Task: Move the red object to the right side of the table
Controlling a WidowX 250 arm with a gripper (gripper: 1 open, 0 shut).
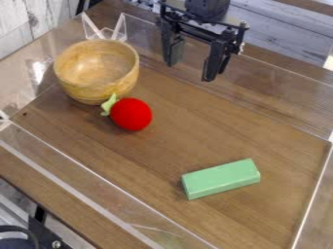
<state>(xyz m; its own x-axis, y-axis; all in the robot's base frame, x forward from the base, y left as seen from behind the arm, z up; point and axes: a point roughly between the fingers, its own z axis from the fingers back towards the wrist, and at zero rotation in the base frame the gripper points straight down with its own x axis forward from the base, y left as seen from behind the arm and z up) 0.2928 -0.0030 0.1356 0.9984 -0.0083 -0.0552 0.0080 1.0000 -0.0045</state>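
The surface [247,117] is dark brown wood grain, edged on all visible sides by low clear plastic walls [78,185]. Three things rest directly on it. A wooden bowl [96,70] sits upright near the far left corner. Just beside it, toward the near side, lies the red object [130,115], its short green stem pointing at the bowl and close to its base. A green rectangular block [220,179] lies flat near the front right, well apart from the other two

The gripper [193,58] is all black: two long, flat fingers [216,60] under a boxy, dark, blocky wrist housing.
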